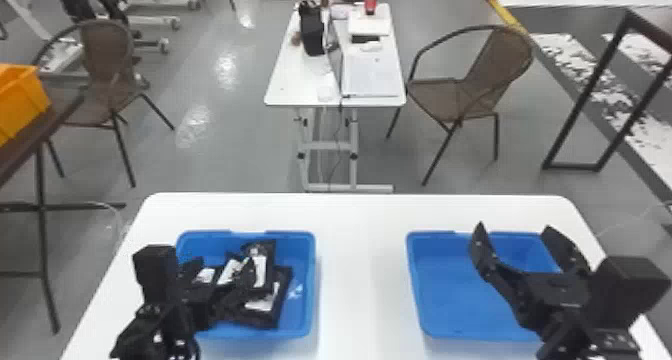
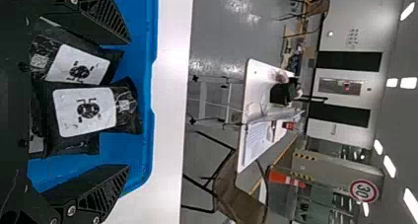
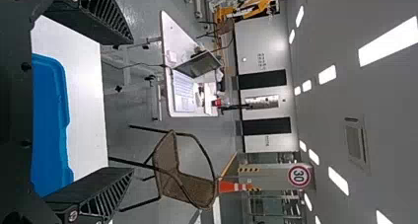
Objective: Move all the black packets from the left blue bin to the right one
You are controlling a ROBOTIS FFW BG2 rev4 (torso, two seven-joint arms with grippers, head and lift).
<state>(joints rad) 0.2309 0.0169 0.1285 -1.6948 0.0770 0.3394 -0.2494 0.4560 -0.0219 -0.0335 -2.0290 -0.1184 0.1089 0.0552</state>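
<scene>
Picking stage: left claw [image 2: 129, 104], spread above the black packets [image 2: 85, 111] in the left blue bin [image 1: 311, 289], should next pinch one; right claw [image 1: 514, 226], spread.

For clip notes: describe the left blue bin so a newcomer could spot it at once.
Find the nearest white table, then its left side. The left blue bin sits there; unlike the right blue bin, it holds black packets with white labels.

L end effector [image 1: 225, 265]: fingers apart; R end effector [image 1: 514, 229]: ditto, aimed fwd.
</scene>
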